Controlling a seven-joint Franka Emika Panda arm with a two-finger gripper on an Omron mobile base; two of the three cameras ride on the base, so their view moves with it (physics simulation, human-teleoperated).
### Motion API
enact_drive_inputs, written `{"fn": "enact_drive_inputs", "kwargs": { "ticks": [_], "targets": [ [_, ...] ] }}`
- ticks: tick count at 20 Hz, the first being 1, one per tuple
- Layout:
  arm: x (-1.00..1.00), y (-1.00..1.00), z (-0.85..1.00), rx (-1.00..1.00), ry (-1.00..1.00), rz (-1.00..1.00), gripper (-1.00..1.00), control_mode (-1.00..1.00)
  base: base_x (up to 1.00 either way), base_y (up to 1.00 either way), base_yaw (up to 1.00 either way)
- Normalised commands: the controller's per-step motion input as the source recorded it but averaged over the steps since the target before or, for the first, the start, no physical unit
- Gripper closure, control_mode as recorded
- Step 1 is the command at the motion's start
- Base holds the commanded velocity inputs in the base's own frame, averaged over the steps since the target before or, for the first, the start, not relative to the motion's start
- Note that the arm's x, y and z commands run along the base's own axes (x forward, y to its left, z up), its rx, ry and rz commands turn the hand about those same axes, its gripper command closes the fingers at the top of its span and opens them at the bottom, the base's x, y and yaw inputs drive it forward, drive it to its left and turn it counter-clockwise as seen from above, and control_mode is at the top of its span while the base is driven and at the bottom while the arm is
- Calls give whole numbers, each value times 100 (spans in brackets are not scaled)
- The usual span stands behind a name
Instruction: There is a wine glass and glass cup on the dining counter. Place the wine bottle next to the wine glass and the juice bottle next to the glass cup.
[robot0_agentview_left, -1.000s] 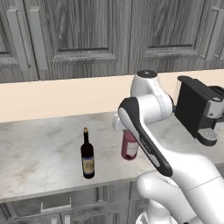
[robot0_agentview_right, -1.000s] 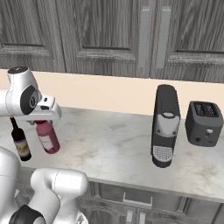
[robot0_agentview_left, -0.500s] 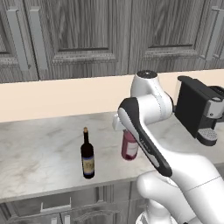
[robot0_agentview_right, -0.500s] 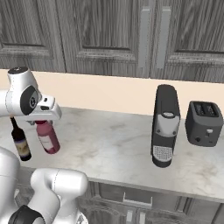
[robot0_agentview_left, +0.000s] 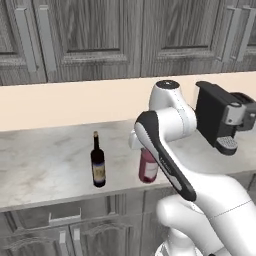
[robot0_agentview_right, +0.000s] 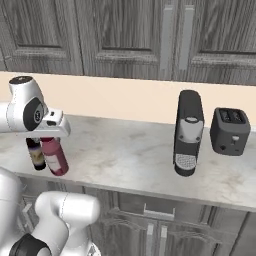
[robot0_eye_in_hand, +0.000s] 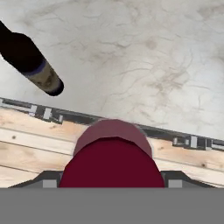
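Observation:
The juice bottle (robot0_agentview_left: 148, 167) (robot0_agentview_right: 55, 157), pinkish-red with a dark red cap, is held in the air just off the front edge of the pale marbled wall counter (robot0_agentview_left: 45, 155). My gripper (robot0_agentview_left: 144, 149) (robot0_agentview_right: 50, 139) comes down over its top and is shut on it. In the hand view the cap and shoulder of the juice bottle (robot0_eye_in_hand: 113, 157) sit between my two grey fingertips (robot0_eye_in_hand: 47, 182). The wine bottle (robot0_agentview_left: 98, 165) (robot0_agentview_right: 35, 152) (robot0_eye_in_hand: 33, 65), dark with a beige label, stands upright just to the left, apart from the juice bottle. The wine glass, glass cup and dining counter are out of view.
A black coffee machine (robot0_agentview_left: 220, 117) (robot0_agentview_right: 189, 132) stands to the right on the counter, with a dark toaster (robot0_agentview_right: 230, 131) beyond it. Wall cabinets (robot0_agentview_left: 100, 35) hang above. Drawers and doors (robot0_agentview_right: 150, 220) run under the counter edge, over a wooden floor (robot0_eye_in_hand: 26, 144).

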Motion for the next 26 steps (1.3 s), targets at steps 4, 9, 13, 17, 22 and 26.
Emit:
{"fn": "enact_drive_inputs", "kwargs": {
  "ticks": [4,9,13,17,22,26],
  "targets": [
    [0,0,0,0,0,0,100,100,-61,4,0],
    [0,0,0,0,0,0,100,100,-57,4,16],
    [0,0,0,0,0,0,100,100,-49,2,65],
    [0,0,0,0,0,0,100,100,-39,0,82],
    [0,0,0,0,0,0,100,100,-30,0,92],
    [0,0,0,0,0,0,100,100,-23,0,97]
  ]
}}
